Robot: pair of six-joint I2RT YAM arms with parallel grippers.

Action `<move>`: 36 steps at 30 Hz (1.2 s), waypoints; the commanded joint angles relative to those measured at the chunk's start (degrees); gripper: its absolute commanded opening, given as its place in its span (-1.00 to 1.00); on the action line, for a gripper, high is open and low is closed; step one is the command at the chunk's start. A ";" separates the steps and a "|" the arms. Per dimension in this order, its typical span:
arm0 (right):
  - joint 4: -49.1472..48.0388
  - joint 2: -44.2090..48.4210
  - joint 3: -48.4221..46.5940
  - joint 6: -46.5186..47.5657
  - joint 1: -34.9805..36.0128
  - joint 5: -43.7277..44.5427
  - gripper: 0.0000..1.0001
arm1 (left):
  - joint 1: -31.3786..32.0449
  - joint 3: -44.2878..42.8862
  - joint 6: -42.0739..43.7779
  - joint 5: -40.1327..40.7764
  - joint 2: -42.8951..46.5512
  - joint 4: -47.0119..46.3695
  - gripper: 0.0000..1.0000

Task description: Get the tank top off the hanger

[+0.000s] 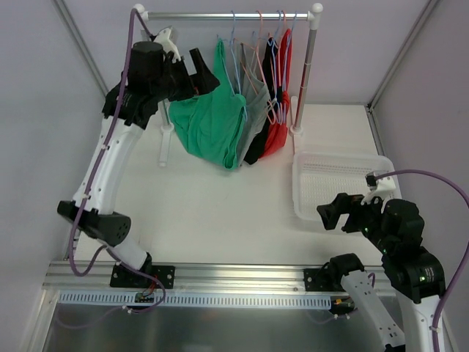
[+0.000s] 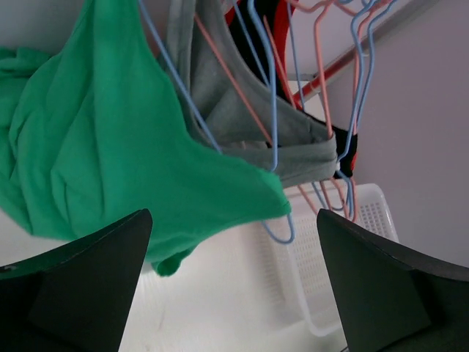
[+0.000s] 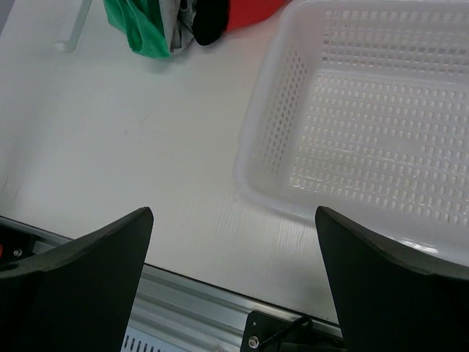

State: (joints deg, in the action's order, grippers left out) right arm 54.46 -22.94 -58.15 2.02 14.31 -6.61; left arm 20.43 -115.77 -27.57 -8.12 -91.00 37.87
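Note:
A green tank top (image 1: 212,125) hangs on a blue wire hanger (image 1: 233,51) at the left of the rail (image 1: 227,15). In the left wrist view the green top (image 2: 110,154) fills the upper left and the blue hanger (image 2: 275,132) runs through it. My left gripper (image 1: 199,73) is open, raised just left of the green top, not touching it. My right gripper (image 1: 333,213) is open and empty, high over the table beside the basket.
Grey (image 1: 253,117), black and red (image 1: 275,136) tops hang right of the green one on several pink and blue hangers. A white plastic basket (image 1: 341,183) sits at the right; it also shows in the right wrist view (image 3: 366,117). Rack posts (image 1: 304,73) stand on the table.

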 commanded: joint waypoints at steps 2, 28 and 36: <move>-2.42 0.97 1.20 -1.41 0.20 -3.93 0.99 | 0.40 -15.67 2.26 -7.60 -11.87 -1.74 0.97; -0.58 5.18 6.73 -1.85 0.28 -7.10 0.99 | 2.16 -17.30 -1.61 -14.20 -26.95 -22.48 -0.71; -0.40 5.27 7.00 -1.85 0.28 -7.10 0.99 | 2.34 -13.26 -0.38 -12.98 -20.72 -23.45 -1.00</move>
State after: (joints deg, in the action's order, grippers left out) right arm 54.22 -18.22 -51.62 0.73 14.31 -12.75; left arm 22.20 -130.02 -29.26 -20.97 -118.30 16.73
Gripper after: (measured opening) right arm 0.993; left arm 0.024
